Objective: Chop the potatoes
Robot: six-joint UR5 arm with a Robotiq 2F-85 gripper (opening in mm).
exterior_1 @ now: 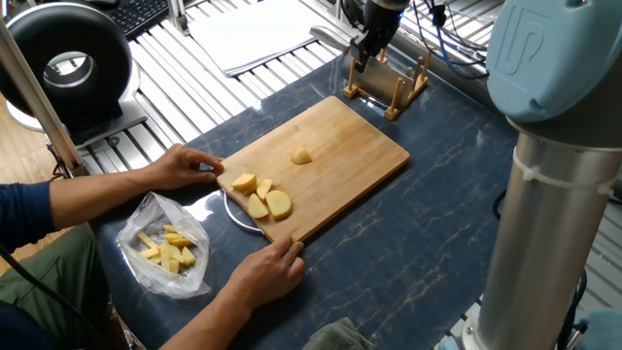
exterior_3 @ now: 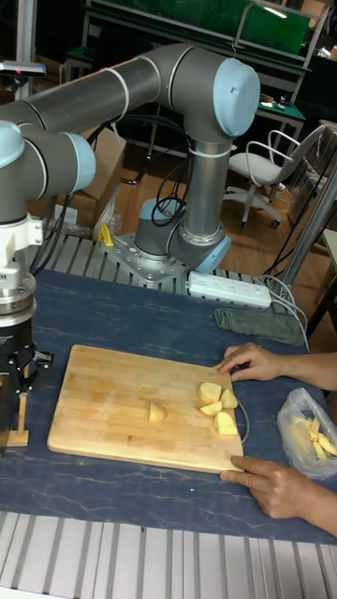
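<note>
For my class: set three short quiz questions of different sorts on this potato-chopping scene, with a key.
1. True or false: the lone potato piece touches the cluster of potato pieces.
2. Multiple choice: the gripper is over A) the cutting board, B) the wooden rack, C) the plastic bag.
3. What is the person's left hand doing?

Key: 1 false, it lies apart. 2 B. 3 Holding the board's near corner.
</note>
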